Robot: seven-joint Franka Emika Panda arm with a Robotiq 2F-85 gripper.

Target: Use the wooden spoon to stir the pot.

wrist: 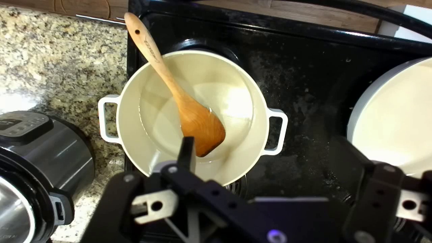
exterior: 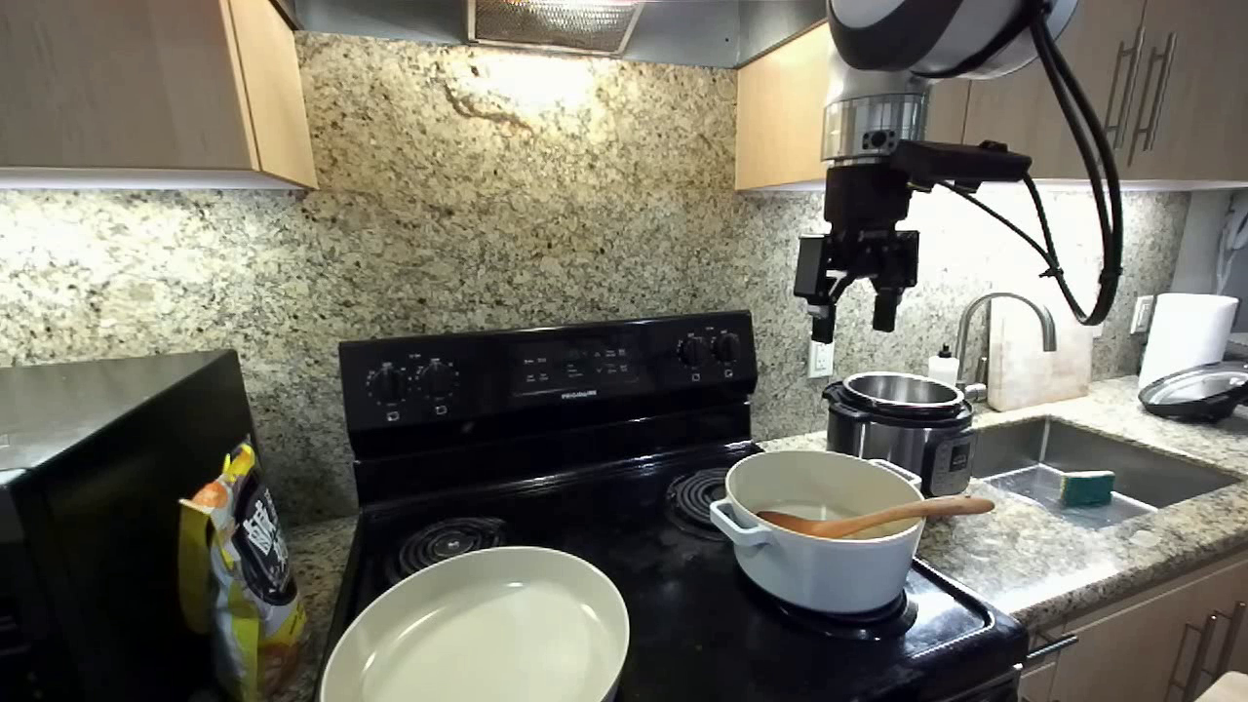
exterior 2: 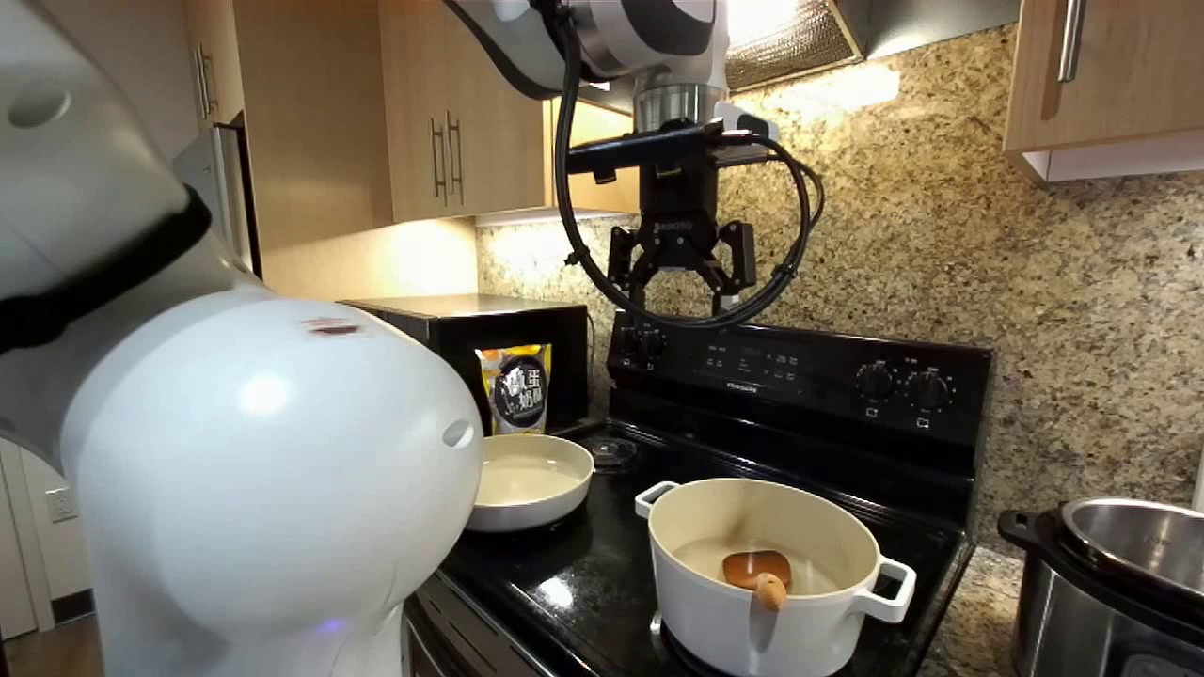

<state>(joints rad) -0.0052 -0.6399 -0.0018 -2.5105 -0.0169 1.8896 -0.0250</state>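
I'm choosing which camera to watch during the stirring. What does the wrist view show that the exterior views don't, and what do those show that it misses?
Only the wrist view: a dark hole and lettering on the handle of the wooden spoon.
Only the exterior views, both of them: the printed bag and the range hood.
Shared by all: the white pot with the spoon in it, the shallow cream pan, the steel cooker, and the jaws, apart and holding nothing.

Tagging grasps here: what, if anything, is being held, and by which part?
Nothing is held: the gripper hangs open in the air, and the spoon rests in the pot.
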